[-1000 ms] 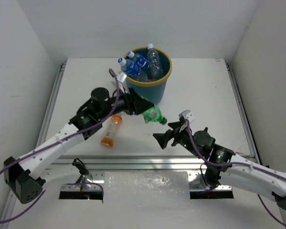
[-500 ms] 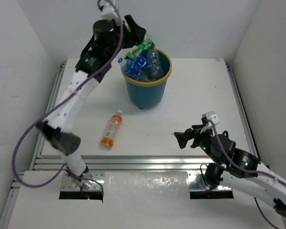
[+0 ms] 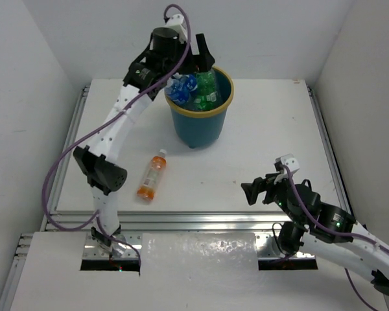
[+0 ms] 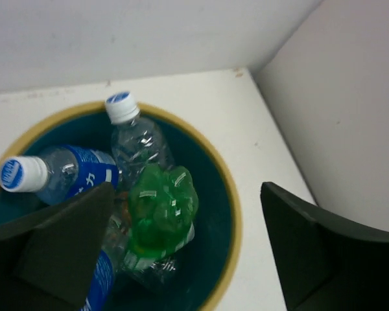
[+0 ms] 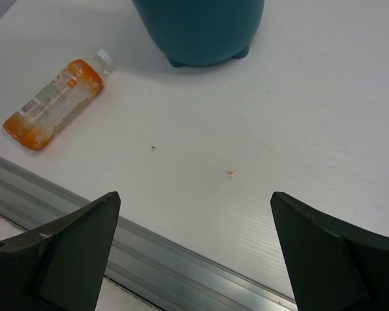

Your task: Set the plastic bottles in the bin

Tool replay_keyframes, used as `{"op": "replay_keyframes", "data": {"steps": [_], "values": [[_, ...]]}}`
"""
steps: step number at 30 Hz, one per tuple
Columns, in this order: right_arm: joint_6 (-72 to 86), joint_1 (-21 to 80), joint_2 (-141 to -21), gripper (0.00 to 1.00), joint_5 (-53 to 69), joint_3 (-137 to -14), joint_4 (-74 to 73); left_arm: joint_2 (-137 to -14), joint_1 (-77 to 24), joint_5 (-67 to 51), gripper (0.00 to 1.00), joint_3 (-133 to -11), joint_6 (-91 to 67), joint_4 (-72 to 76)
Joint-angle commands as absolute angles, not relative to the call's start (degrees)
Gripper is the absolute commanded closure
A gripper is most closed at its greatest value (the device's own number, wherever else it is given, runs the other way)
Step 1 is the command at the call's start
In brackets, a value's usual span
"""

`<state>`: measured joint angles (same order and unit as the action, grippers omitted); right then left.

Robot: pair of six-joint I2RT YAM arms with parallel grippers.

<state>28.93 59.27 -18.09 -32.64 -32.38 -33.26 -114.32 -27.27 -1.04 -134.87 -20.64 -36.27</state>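
Observation:
The teal bin with a yellow rim stands at the back middle of the table. My left gripper hangs over it, open and holding nothing. In the left wrist view its jaws stand wide apart above a green bottle that lies loose in the bin on top of blue-labelled bottles and a clear one. An orange bottle lies on its side on the table left of centre. My right gripper is open and empty near the front right, well away from the orange bottle.
A metal rail runs along the table's near edge, just below my right gripper. White walls close in the table at the back and on both sides. The bin's base shows at the top of the right wrist view.
My left arm carried the green bottle from high over the table to above the bin, then opened; the bottle now lies in the bin. My right arm drew back toward the near right.

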Motion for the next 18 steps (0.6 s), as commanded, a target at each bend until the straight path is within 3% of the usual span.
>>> {"op": "replay_keyframes", "data": {"steps": [1,7,10,11,13,18], "values": [[29.2,59.2,-19.6,0.01,-33.1,-32.9,-31.9,-102.8,-26.7,-1.8,0.03,-135.5,-19.1,-30.9],[30.1,59.2,-21.2,0.01,-32.0,-32.2,-31.2,-93.0,-26.7,13.0,0.0,-134.0,-16.3,-36.3],[30.6,59.2,-21.5,0.01,-32.0,-31.6,-31.1,-83.1,-26.7,20.3,0.0,-122.1,-17.4,-40.1],[30.7,59.2,-21.6,0.01,-32.0,-31.4,-31.0,-80.0,-26.7,22.2,0.0,-111.4,-18.1,-40.4],[30.3,59.2,-21.8,0.01,-31.6,-31.0,-30.5,-73.0,-26.8,20.1,0.0,-96.5,-19.1,-42.4],[29.4,59.2,-22.3,0.01,-29.5,-31.8,-29.5,-64.4,-26.8,16.0,0.0,-76.0,-21.4,-43.3]]}}
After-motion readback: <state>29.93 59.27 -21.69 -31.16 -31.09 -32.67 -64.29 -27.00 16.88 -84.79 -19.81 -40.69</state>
